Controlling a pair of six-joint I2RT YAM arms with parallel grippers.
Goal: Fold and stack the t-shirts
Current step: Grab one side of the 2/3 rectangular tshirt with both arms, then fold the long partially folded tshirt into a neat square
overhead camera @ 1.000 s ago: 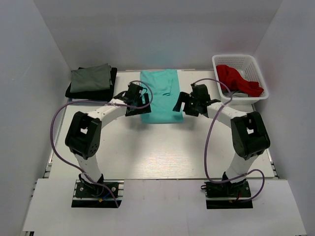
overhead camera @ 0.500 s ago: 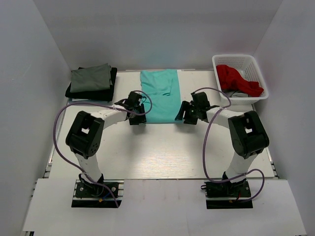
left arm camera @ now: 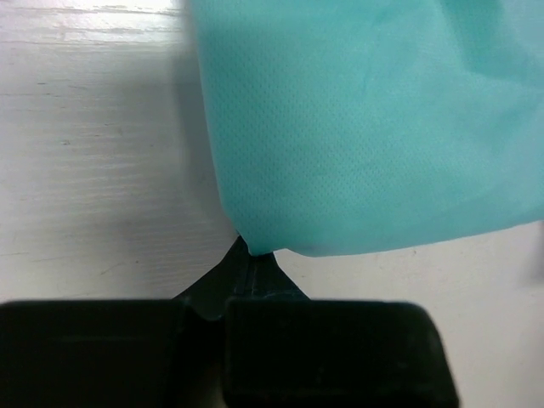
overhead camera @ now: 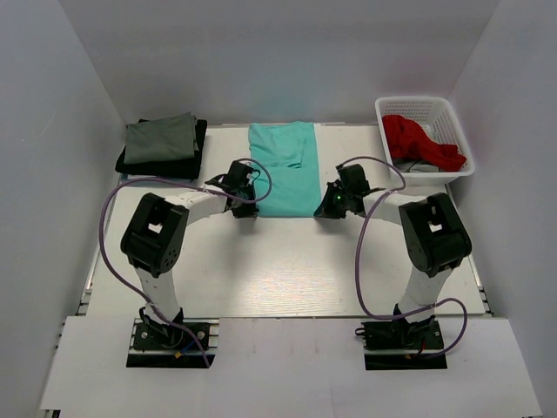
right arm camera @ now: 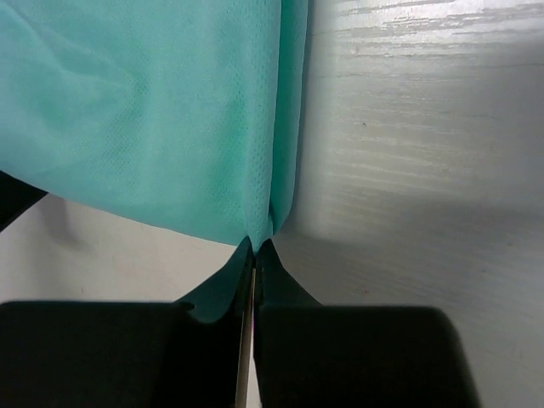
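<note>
Top view: a teal t-shirt [overhead camera: 283, 170] lies as a smooth, narrow rectangle in the middle of the frame, on a white wood-grained table [overhead camera: 278, 270]; the left gripper [overhead camera: 247, 209] sits at its lower-left corner and the right gripper [overhead camera: 324, 209] at its lower-right corner, both low on the cloth's near edge. At the upper left a folded grey-green t-shirt [overhead camera: 161, 138] rests on a folded black t-shirt [overhead camera: 130, 162]; at the upper right a white lattice plastic basket [overhead camera: 452, 111] holds a crumpled red t-shirt [overhead camera: 418, 139].

Left wrist view: the teal t-shirt [left arm camera: 365, 127] fills the upper right, a fine pin-dot knit with soft creases; the left gripper [left arm camera: 253, 259] has its black fingers pressed together, pinching the cloth's corner at lower centre.

Right wrist view: the teal t-shirt [right arm camera: 144, 110] covers the upper left, its folded edge doubled in layers down the centre; the right gripper [right arm camera: 255, 251] is clamped on that bottom corner, a sliver of teal caught between the jaws.
</note>
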